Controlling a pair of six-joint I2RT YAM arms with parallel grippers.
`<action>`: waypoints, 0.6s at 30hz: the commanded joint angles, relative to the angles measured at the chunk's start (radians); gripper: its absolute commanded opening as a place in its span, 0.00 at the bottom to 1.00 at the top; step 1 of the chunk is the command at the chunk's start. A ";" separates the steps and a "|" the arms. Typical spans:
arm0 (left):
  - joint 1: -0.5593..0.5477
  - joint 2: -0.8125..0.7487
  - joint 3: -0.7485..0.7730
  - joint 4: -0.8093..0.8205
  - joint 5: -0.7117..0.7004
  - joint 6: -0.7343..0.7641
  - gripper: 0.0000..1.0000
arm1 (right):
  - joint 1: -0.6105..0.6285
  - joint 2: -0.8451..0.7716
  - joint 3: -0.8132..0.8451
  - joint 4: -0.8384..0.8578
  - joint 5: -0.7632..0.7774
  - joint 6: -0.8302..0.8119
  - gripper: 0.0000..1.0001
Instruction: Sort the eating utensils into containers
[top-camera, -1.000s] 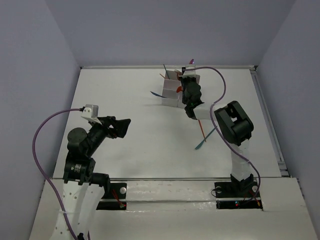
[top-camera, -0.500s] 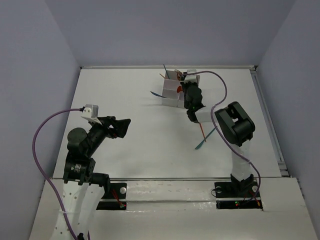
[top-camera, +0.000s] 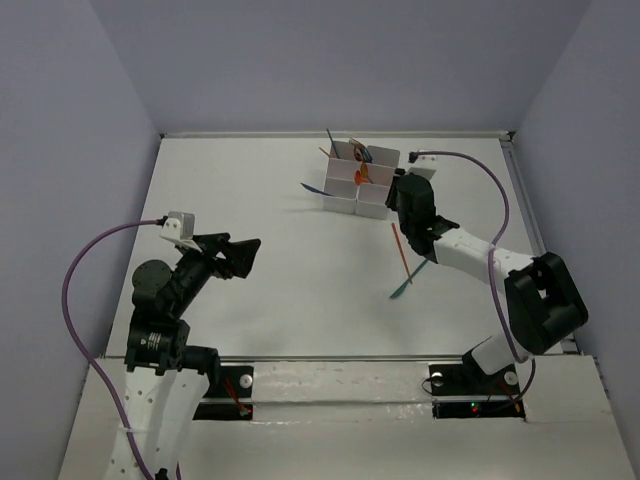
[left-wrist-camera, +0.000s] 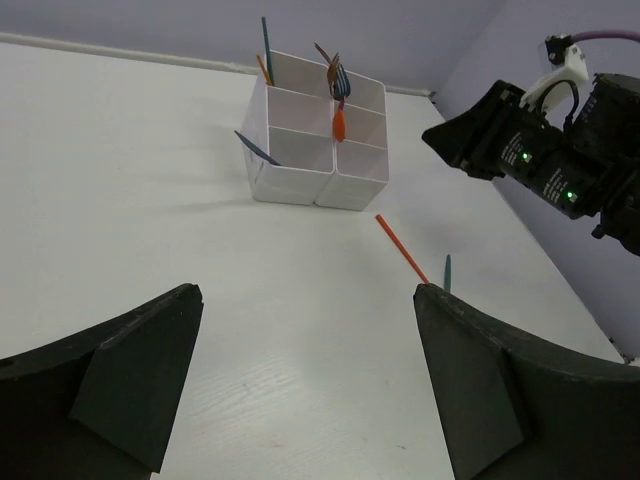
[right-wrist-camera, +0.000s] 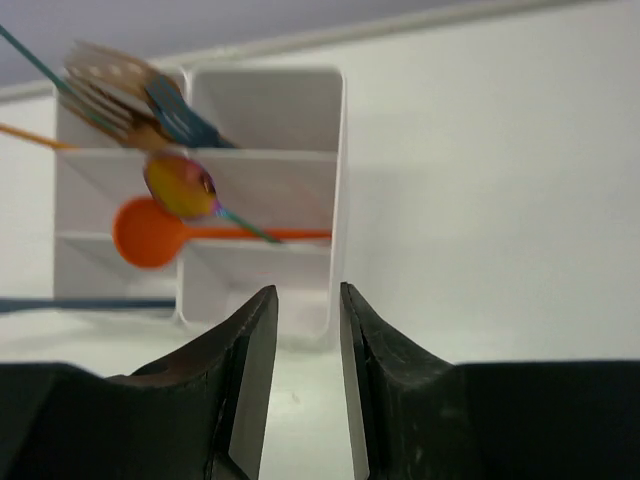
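The white six-compartment container (top-camera: 372, 207) stands at the back middle of the table, also in the left wrist view (left-wrist-camera: 300, 182) and the right wrist view (right-wrist-camera: 310, 170). It holds several utensils: an orange spoon (right-wrist-camera: 150, 232), a shiny spoon (right-wrist-camera: 180, 185), and teal and brown forks. A teal utensil (top-camera: 312, 187) leans out of its left side. An orange utensil (top-camera: 399, 245) and a teal one (top-camera: 410, 280) lie on the table to its right front. My right gripper (top-camera: 393, 195) is just right of the container, jaws slightly apart and empty (right-wrist-camera: 306, 295). My left gripper (top-camera: 250, 255) is wide open and empty (left-wrist-camera: 305, 290).
Purple cables (top-camera: 90, 260) run from both wrists. The table's back wall lies just behind the container, and a rail (top-camera: 535, 240) runs along the right edge.
My right gripper has drawn back from over the container to its right side, and the arm's elbow has swung right. The left arm has hardly moved.
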 joint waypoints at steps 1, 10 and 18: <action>-0.014 -0.019 -0.010 0.048 0.018 -0.001 0.99 | -0.002 -0.091 -0.090 -0.366 -0.067 0.257 0.37; -0.054 -0.076 -0.007 0.041 -0.003 -0.001 0.99 | -0.011 -0.218 -0.167 -0.700 0.037 0.395 0.45; -0.100 -0.111 -0.004 0.034 -0.023 0.001 0.99 | -0.106 -0.124 -0.196 -0.711 -0.069 0.462 0.50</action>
